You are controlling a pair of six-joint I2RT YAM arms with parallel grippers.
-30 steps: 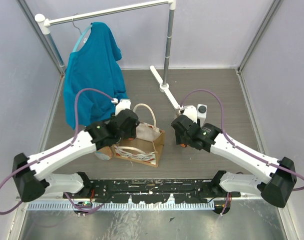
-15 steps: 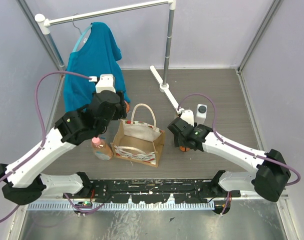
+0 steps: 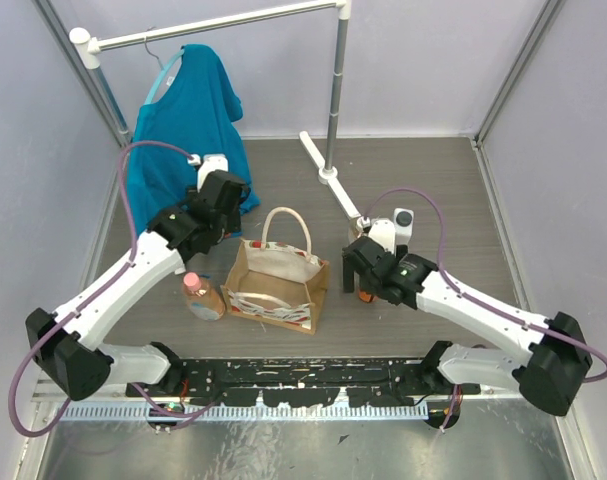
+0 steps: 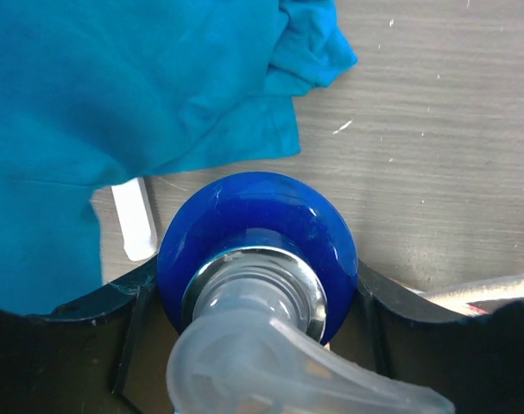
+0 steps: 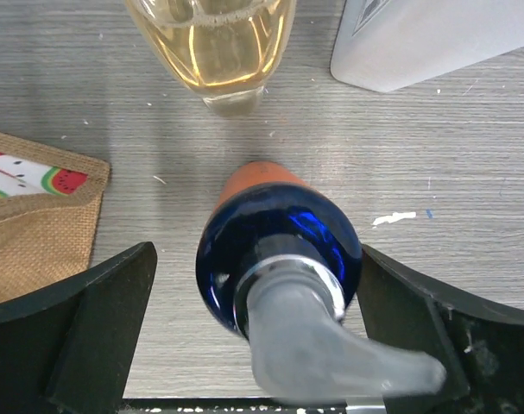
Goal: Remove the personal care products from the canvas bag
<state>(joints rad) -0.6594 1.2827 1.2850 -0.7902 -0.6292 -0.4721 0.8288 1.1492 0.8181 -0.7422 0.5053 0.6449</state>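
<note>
My left hand (image 4: pixel 257 289) grips a blue-capped pump bottle (image 4: pixel 244 216) clear of the canvas bag (image 3: pixel 273 300). My right hand (image 5: pixel 274 297) gapes; its orange bottle (image 5: pixel 262 185) stands delivered.

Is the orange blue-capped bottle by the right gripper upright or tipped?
Upright: the orange blue-capped bottle stands cap-up on the table.

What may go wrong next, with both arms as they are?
The right gripper stands open around the orange bottle; lifting off crooked may knock it into the amber bottle just beyond. The left gripper holds a blue-capped bottle close to the teal shirt; set down on the cloth, it may tip.
</note>
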